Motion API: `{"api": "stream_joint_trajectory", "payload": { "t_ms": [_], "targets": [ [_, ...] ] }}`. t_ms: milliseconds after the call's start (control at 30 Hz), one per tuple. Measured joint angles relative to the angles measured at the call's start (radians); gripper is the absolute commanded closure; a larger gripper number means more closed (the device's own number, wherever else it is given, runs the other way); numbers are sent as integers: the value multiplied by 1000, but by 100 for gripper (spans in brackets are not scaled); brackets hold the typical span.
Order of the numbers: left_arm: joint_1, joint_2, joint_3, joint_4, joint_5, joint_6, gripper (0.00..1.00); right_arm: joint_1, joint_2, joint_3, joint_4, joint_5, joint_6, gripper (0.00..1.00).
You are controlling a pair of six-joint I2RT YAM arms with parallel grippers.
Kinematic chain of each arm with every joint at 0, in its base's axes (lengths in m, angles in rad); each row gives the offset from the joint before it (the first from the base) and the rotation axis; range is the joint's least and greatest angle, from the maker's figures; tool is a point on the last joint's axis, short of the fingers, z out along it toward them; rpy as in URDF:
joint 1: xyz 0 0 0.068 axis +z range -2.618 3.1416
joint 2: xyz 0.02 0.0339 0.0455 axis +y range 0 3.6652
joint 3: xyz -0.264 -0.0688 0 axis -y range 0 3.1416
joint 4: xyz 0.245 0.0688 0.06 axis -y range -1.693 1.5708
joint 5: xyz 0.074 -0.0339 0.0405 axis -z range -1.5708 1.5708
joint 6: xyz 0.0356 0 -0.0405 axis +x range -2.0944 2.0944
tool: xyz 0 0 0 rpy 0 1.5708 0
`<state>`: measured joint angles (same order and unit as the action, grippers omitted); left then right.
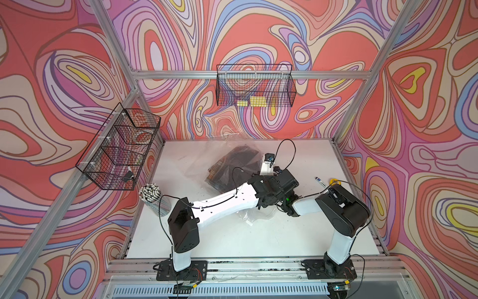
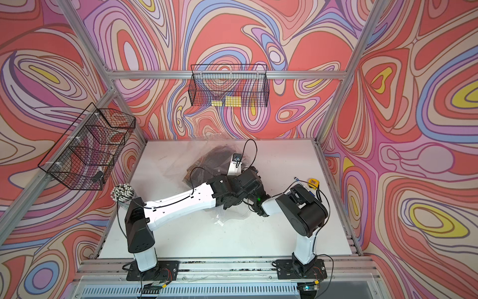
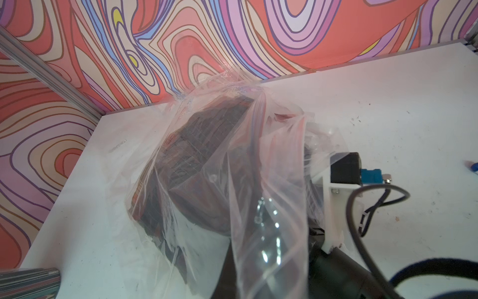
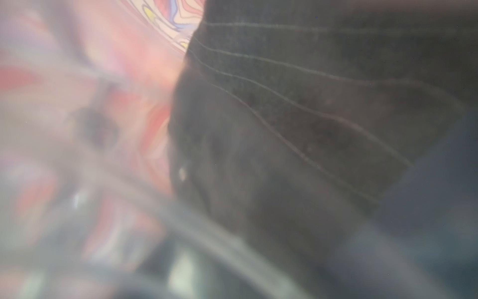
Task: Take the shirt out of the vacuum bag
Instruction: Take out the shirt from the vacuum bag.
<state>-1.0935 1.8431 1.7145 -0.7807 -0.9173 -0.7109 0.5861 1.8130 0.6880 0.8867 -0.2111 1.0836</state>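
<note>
In both top views the bag (image 1: 227, 152) (image 2: 204, 152) lies on the bench (image 1: 323, 227) (image 2: 292, 227), towards its far middle, with the dark shirt (image 1: 234, 165) (image 2: 216, 158) inside it and both arms meeting at its near right side. In the left wrist view, film of the bag (image 3: 271, 160) runs from over the shirt (image 3: 201, 145) to the left hand (image 3: 256, 269), which is closed together. The right wrist view is mostly blur, with shirt cloth (image 4: 310, 129) close up, and I cannot tell the right hand's state.

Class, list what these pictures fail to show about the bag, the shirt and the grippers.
Right gripper: jaws hidden. The right wrist view is a blur of plastic and the shirt; the left arm covers it in both top views.
Left gripper: under its own wrist in both top views; no jaws clear in the left wrist view.
The vacuum bag: its opening, covered by the arms in both top views.
</note>
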Motion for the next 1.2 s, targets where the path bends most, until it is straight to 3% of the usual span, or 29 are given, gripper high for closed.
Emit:
{"api": "stream_joint_trajectory", "payload": {
  "t_ms": [400, 600, 867, 1200],
  "targets": [
    [2, 0, -1, 0, 0, -1, 100, 0, 64, 26, 29, -30, -4, 44],
    [4, 0, -2, 0, 0, -1, 100, 0, 93, 36, 45, -32, 5, 71],
    [27, 0, -2, 1, 1, -12, 100, 0, 80, 57, -10, -39, -23, 100],
    [100, -3, -40, 23, 14, -42, 100, 0, -32, 91, -172, -66, -66, 100]
  ]
}}
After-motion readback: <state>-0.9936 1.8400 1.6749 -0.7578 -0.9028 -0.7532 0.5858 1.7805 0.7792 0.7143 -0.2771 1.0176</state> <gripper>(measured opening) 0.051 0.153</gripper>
